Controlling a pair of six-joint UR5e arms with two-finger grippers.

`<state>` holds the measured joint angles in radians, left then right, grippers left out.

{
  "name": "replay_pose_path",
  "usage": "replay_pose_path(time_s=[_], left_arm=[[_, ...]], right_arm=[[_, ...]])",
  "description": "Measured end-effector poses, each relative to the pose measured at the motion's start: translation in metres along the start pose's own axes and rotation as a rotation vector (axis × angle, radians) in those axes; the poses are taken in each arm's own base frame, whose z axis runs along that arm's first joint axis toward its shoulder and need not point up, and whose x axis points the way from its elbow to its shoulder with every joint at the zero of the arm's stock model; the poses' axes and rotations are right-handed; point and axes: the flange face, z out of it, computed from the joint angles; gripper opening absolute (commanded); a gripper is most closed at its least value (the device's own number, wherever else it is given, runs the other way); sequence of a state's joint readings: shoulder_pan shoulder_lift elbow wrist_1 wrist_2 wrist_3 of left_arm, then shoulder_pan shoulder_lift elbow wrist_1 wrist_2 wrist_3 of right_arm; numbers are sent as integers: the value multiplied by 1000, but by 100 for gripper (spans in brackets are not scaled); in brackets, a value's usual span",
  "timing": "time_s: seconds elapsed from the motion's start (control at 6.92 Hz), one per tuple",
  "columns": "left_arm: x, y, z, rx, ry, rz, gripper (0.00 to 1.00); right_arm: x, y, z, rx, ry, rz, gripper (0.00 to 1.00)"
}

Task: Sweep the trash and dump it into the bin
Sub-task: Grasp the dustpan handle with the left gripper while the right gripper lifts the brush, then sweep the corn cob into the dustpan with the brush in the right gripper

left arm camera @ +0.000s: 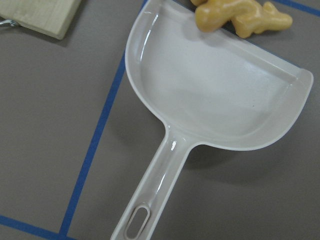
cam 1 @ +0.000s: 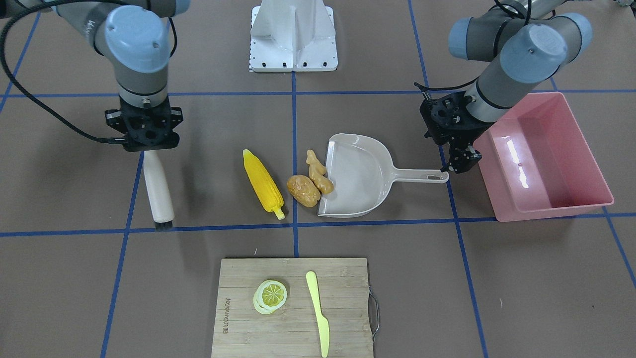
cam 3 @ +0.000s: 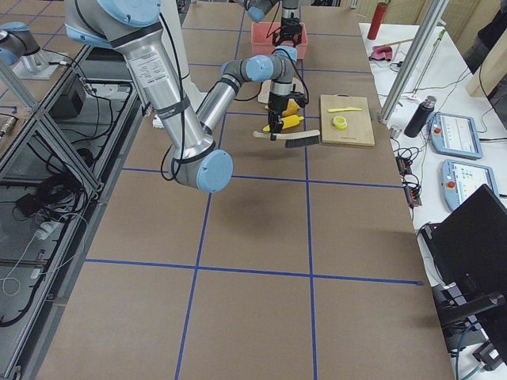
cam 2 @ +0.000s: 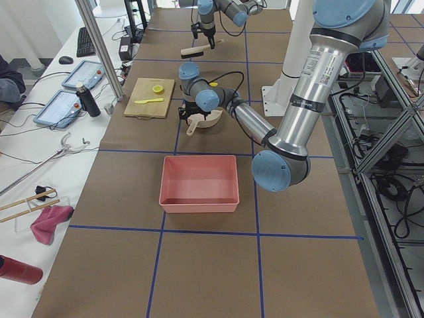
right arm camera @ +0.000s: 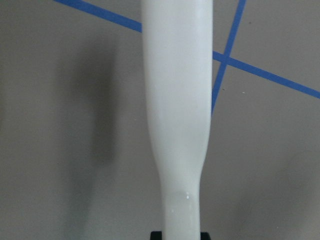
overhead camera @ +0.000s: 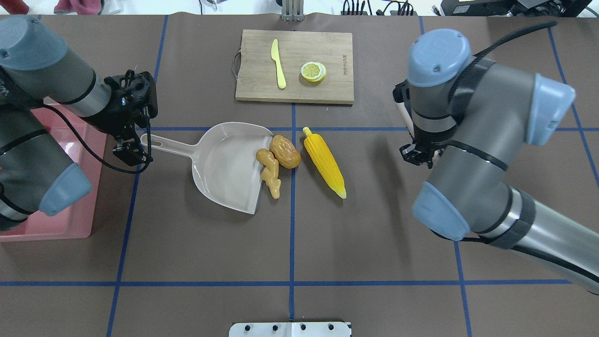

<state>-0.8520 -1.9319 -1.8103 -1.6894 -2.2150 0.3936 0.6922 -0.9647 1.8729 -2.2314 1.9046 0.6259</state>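
front view: our right tool (cam 1: pixel 150 149) clenches the brush (cam 1: pixel 158 191) at 9 o'clock of the corn (cam 1: pixel 263 185), poised to push; ginger (cam 1: pixel 319 174) and potato (cam 1: pixel 303 190) sit at the dustpan (cam 1: pixel 357 174) lip. overhead: left tool (overhead camera: pixel 132 154) at its handle, grip we cannot tell; bin (overhead camera: pixel 96 187) at 9 o'clock.

cutting board (cam 1: pixel 343 298) mark: we see one burned-in line of lettering along one short edge, sideways in the front-facing view. We read it as "Joyoung", followed by two characters we can't make out.
same mark, overhead view: too small, we can't read it.
right arm (cam 1: pixel 134 59) lettering: we see pale letters on the grey link near the blue joint cap, blurred and cut off, unreadable.
left arm (cam 2: pixel 311 73) label: we see small dark print on the silver tube in the left side view, too small to read.
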Motion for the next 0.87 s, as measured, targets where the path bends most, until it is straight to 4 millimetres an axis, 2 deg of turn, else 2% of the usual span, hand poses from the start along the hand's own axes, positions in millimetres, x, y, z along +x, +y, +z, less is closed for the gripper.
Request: replay_pose_path(time_s=[0.29,0.58,0.87], left_arm=[[1,-4,25,13,-12,80,92],[-8,-6,42,8,-50,106,92],[-12,-14,47,14,-61,118,89]], right_arm=[[-69,-10,11,-47,17,23,0],[-114,-3,25,-75,32,27,0],[-150,-3,31,-84,27,-8,0]])
